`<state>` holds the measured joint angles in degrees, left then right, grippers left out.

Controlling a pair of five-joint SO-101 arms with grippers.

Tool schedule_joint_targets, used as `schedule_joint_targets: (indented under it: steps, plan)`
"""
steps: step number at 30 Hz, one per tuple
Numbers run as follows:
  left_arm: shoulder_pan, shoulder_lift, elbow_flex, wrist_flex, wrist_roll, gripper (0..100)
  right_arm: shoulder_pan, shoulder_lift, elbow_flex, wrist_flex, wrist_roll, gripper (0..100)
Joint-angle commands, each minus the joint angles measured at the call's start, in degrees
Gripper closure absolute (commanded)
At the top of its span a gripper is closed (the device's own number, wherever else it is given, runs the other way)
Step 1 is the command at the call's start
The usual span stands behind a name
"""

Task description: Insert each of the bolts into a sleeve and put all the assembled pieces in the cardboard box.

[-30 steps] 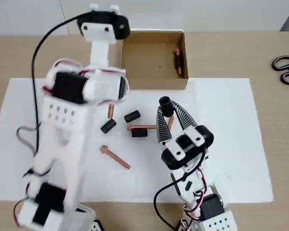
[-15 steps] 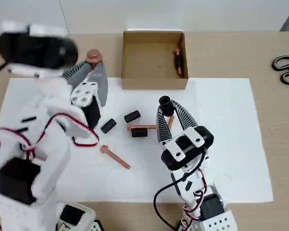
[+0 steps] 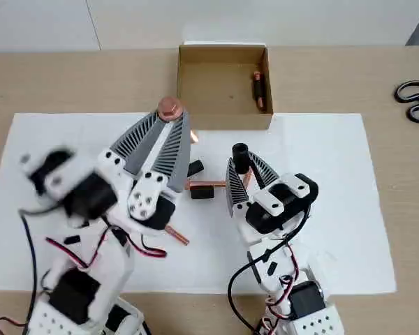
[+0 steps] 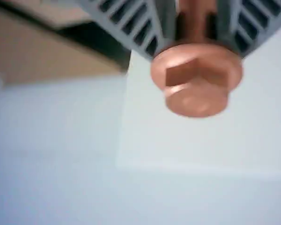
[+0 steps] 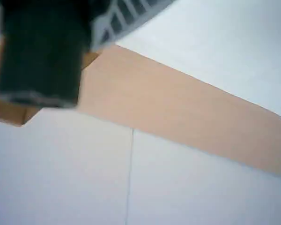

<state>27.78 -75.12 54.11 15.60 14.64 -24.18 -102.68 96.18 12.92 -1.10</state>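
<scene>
No legible text or markings.

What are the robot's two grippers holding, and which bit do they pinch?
Left gripper: a copper bolt, pinched on its shank just under the head. Right gripper: a black sleeve, pinched at one end.

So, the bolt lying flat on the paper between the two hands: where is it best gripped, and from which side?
Probably the bare shank of the bolt, at the end toward the right hand. It lies flat, so come from straight above, fingers closing across its length. A black sleeve lies close beside its middle, leaving less room there.
</scene>
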Motion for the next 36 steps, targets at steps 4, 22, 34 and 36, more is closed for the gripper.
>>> schedule_joint_targets:
  steps: [4, 22, 34, 36]
  plan:
    - [3.08, -1.76, 3.3, -7.56, 0.26, 99, -0.4, -1.19, 0.26, -0.22, -0.53, 99.5]
    - [4.48, 23.65, -12.97, 0.0, 0.18, 99, -5.67, -1.27, 0.26, -6.29, 9.14, 99.4]
    - [1.49, 24.0, -20.0, 12.4, 0.88, 99, -0.13, -1.27, 0.26, -6.46, 8.7, 99.4]
    - [1.49, 24.18, -19.21, 11.16, 3.16, 99, -0.84, -1.27, 0.26, -8.13, 8.7, 99.4]
